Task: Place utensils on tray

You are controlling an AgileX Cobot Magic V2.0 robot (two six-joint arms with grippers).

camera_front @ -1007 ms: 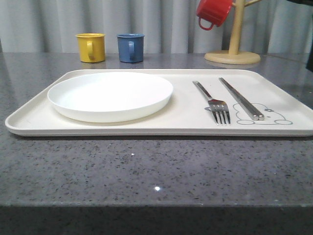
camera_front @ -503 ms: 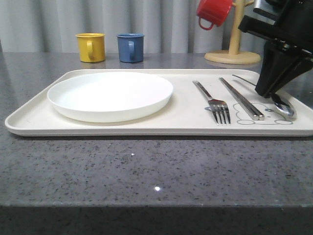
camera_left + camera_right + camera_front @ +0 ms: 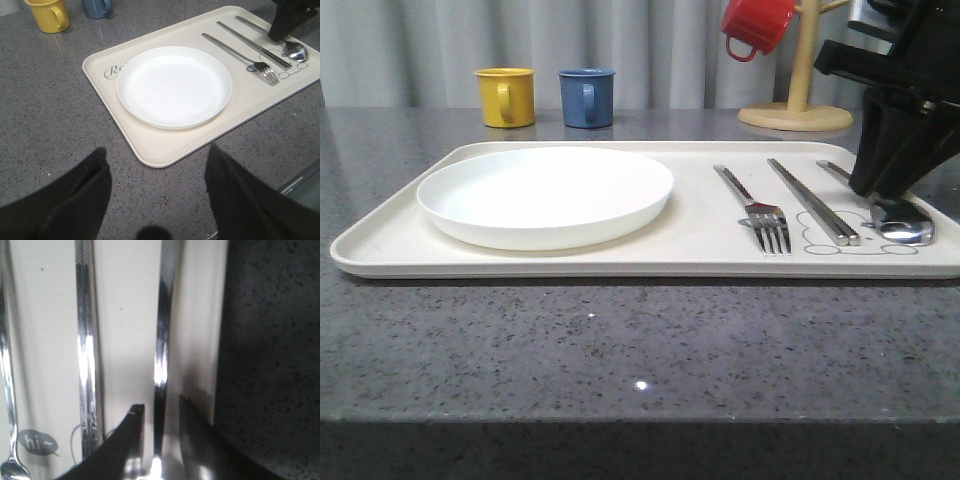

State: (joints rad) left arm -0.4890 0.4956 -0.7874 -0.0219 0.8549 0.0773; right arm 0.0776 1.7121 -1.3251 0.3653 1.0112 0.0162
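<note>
The cream tray (image 3: 700, 250) holds a white plate (image 3: 545, 195) on its left half. On its right half lie a fork (image 3: 767, 222), a pair of chopsticks (image 3: 812, 200) and a spoon (image 3: 903, 228), side by side, spoon nearest the right rim. My right gripper (image 3: 880, 195) stands low over the spoon's handle (image 3: 161, 340). Its fingers straddle the handle with a small gap on each side, so the right gripper (image 3: 160, 407) is open. My left gripper (image 3: 156, 150) hovers open and empty above the table, off the tray's near left corner (image 3: 165, 150).
A yellow mug (image 3: 506, 97) and a blue mug (image 3: 587, 97) stand behind the tray. A red mug (image 3: 757, 25) hangs on a wooden mug tree (image 3: 798, 110) at the back right. The table's front edge lies well in front of the tray.
My right arm came in from the right with the spoon, lowered it from a tilt to lie flat on the tray beside the chopsticks, and its fingers have parted from the handle.
</note>
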